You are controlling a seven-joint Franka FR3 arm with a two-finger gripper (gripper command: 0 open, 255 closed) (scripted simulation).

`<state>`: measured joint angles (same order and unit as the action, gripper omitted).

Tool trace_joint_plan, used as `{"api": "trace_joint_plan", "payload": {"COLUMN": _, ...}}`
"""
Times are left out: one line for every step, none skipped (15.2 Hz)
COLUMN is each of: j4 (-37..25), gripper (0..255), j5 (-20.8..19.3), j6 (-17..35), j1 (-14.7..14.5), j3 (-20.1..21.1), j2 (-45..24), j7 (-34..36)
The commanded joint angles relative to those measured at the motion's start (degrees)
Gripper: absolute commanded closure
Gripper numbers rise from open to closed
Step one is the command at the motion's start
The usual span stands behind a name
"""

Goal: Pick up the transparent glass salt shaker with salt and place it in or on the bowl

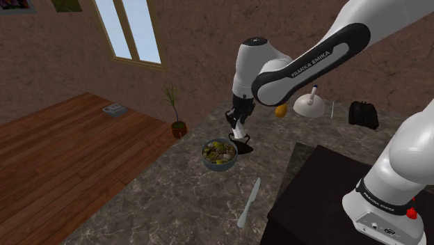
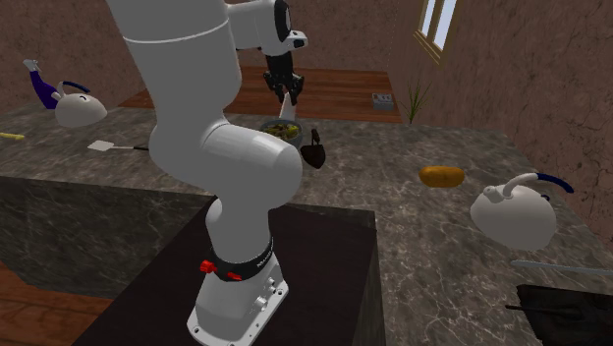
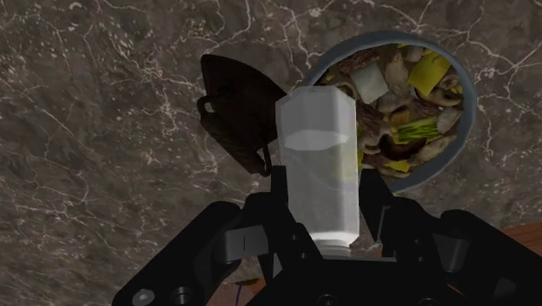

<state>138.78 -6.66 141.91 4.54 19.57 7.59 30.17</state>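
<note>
My black gripper (image 3: 321, 187) is shut on a pale, translucent salt shaker (image 3: 319, 161), which stands clasped between the two fingers and lifted off the marble counter. In the shoulder view the gripper (image 1: 239, 132) hangs just above and beside the grey bowl (image 1: 211, 161), which is full of chopped food. The wrist view looks down past the shaker at the bowl (image 3: 466, 83), partly hidden behind the shaker. A small dark object (image 3: 233, 104) lies on the counter next to the bowl. From the second exterior view the shaker (image 2: 286, 97) hangs above the bowl (image 2: 278, 129).
A knife (image 1: 248, 202) lies on the counter near the stand (image 1: 320, 202). Farther back sit a white kettle (image 1: 308, 104), an orange fruit (image 1: 281, 110), a black item (image 1: 363, 114) and a potted plant (image 1: 177, 125). Another kettle (image 2: 79, 106) and a spatula (image 2: 106, 146) lie across the counter.
</note>
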Motion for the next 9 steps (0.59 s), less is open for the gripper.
{"api": "trace_joint_plan", "payload": {"j4": -4.1, "gripper": 255, "j5": -2.0, "j6": -1.2, "j1": -0.4, "j3": 1.7, "j2": -3.5, "j7": 3.6}}
{"api": "trace_joint_plan", "payload": {"j4": -6.3, "gripper": 255, "j5": -3.1, "j6": -1.9, "j1": -0.7, "j3": 2.3, "j2": -5.2, "j7": 5.2}}
{"api": "trace_joint_plan", "payload": {"j4": -8.6, "gripper": 255, "j5": -4.2, "j6": -2.7, "j1": -1.1, "j3": 2.8, "j2": -7.0, "j7": 6.7}}
{"api": "trace_joint_plan", "payload": {"j4": -10.9, "gripper": 255, "j5": -5.4, "j6": -3.5, "j1": -1.5, "j3": 3.3, "j2": -8.9, "j7": 8.2}}
{"api": "trace_joint_plan", "payload": {"j4": -13.5, "gripper": 255, "j5": -6.5, "j6": -4.5, "j1": -2.0, "j3": 3.7, "j2": -10.9, "j7": 9.7}}
{"api": "trace_joint_plan", "payload": {"j4": -13.2, "gripper": 255, "j5": -7.0, "j6": -3.8, "j1": -2.1, "j3": 3.6, "j2": -11.3, "j7": 10.1}}
{"api": "trace_joint_plan", "payload": {"j4": -12.9, "gripper": 255, "j5": -7.4, "j6": -3.1, "j1": -2.1, "j3": 3.5, "j2": -11.8, "j7": 10.5}}
{"api": "trace_joint_plan", "payload": {"j4": -12.6, "gripper": 255, "j5": -7.9, "j6": -2.4, "j1": -2.2, "j3": 3.5, "j2": -12.3, "j7": 10.9}}
{"api": "trace_joint_plan", "payload": {"j4": -12.3, "gripper": 255, "j5": -8.4, "j6": -1.8, "j1": -2.2, "j3": 3.4, "j2": -12.8, "j7": 11.3}}
